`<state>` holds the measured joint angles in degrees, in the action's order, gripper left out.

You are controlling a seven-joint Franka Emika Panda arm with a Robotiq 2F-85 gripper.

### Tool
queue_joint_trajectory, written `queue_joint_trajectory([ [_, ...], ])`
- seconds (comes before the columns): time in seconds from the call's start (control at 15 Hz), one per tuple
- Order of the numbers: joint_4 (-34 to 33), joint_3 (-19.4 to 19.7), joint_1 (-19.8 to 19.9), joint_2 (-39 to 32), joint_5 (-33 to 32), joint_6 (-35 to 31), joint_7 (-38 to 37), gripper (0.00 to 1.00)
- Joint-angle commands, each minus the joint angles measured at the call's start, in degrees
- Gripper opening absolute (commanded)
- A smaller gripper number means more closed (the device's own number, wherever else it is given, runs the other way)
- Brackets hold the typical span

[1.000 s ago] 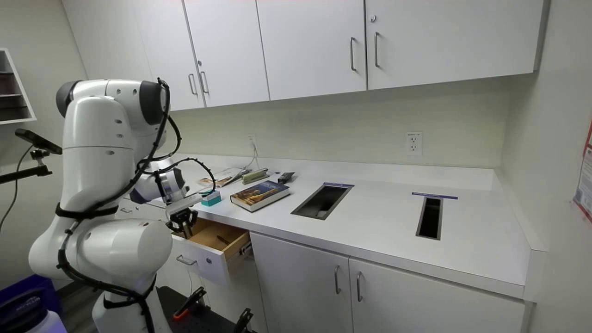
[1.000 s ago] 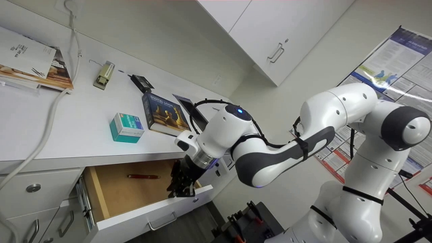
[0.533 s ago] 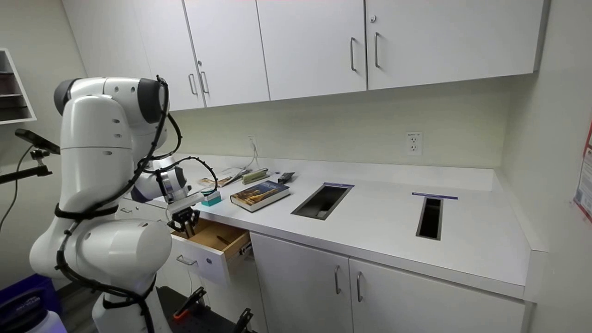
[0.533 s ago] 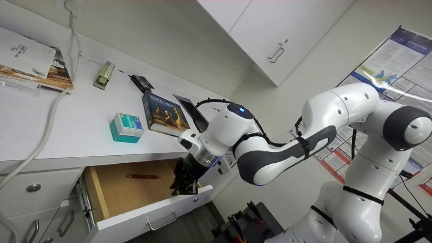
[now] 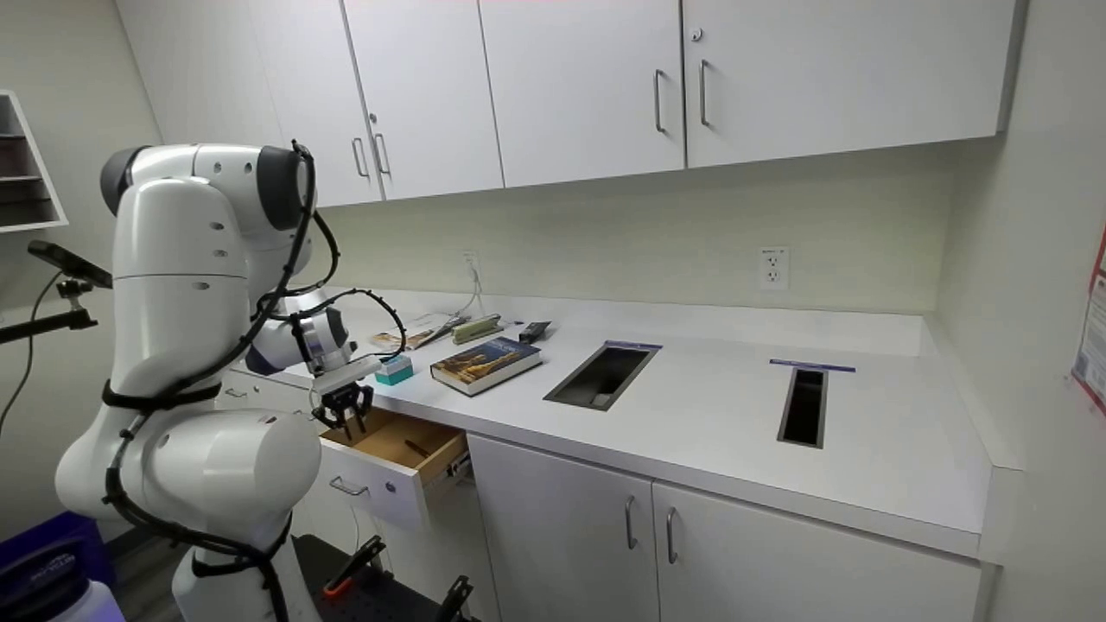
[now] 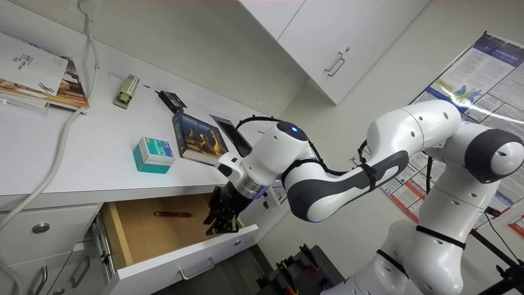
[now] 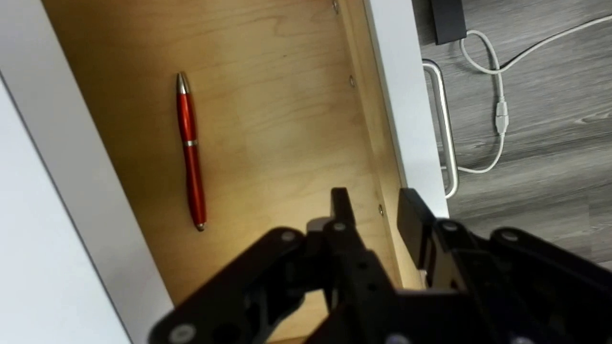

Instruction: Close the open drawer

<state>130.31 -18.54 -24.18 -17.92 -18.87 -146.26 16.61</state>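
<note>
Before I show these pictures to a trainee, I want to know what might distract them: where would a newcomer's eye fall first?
Probably on the big white arm, prominent in both exterior views, with its tool at the open drawer. Next comes the red pen, lying inside the drawer and vivid against its pale wood. On the counter above, the dark blue book and the teal-and-white box also stand out.

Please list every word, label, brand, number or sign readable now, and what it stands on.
"DIGITAL LO...": thick dark-blue hardcover book; its last letters are blurred.
Too small or blurred to read: any print on the teal-and-white cardboard box, white printed paper sheet, olive-green stapler, small black case, white wall posters, blue counter strips, white outlet plate, black-topped white container.
Wrist view: none readable.
</note>
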Motion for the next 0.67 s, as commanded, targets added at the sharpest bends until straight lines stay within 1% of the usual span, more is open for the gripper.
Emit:
queue_joint_trajectory([
  [0.0,0.56,-2.93,0.67,2.41,2.18,0.76,1.13,0.62],
  [0.2,2.46,-5.86,0.29,5.55,3.64,0.57,1.46,0.86],
  [0.27,2.96,-7.35,0.8,6.16,5.55,0.0,2.91,0.93],
  [0.33,3.57,-9.52,1.75,6.79,9.24,-0.79,5.76,0.99],
  [0.47,3.79,-12.6,2.62,7.5,16.33,0.95,10.93,1.0],
  [0.53,3.79,-13.17,2.51,7.58,18.29,2.09,12.39,1.0],
  [0.6,3.58,-13.43,2.33,7.18,19.47,3.67,13.56,0.89],
])
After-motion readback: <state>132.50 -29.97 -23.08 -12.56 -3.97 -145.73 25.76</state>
